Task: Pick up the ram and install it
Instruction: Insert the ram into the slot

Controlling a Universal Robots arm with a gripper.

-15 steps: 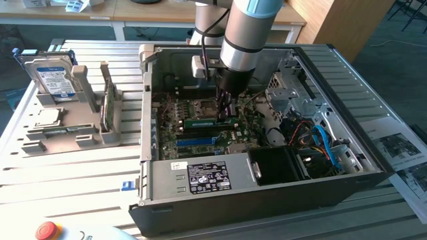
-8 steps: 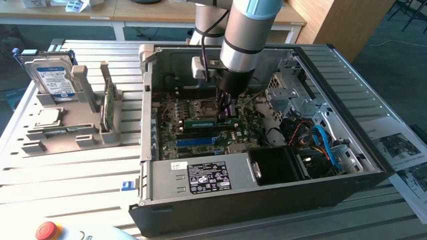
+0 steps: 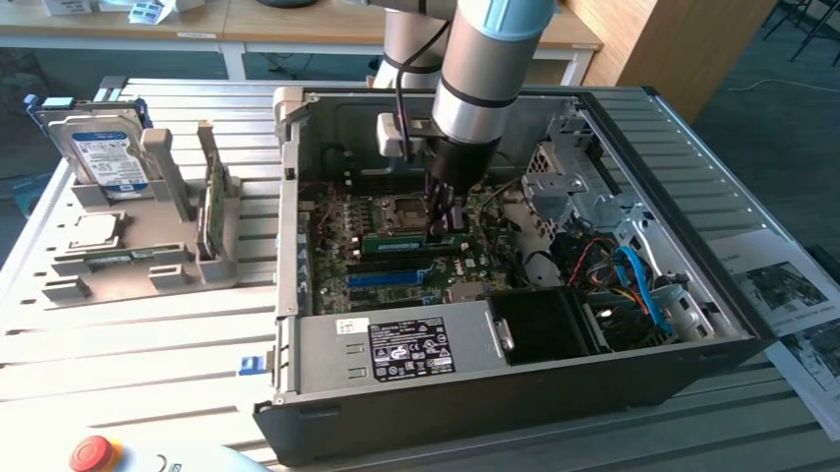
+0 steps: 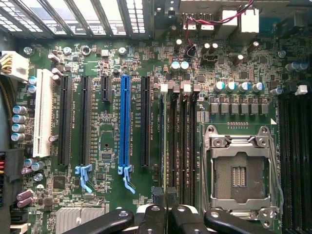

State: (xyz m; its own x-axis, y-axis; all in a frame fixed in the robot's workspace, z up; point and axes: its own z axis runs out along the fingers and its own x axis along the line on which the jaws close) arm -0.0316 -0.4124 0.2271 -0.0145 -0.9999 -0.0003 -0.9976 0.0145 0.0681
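The claw is all but closed, its black fingertips pinching the top edge of the long, thin green circuit-board ram. The ram stands on edge directly under the claw, just beside the square silver processor socket on the motherboard.

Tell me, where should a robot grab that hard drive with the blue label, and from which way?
Probably take the hard drive by its upper edge, coming straight down from above. It stands upright in a grey holder that boxes in its lower part, while the top sticks out free. Pinch across its two broad flat faces.
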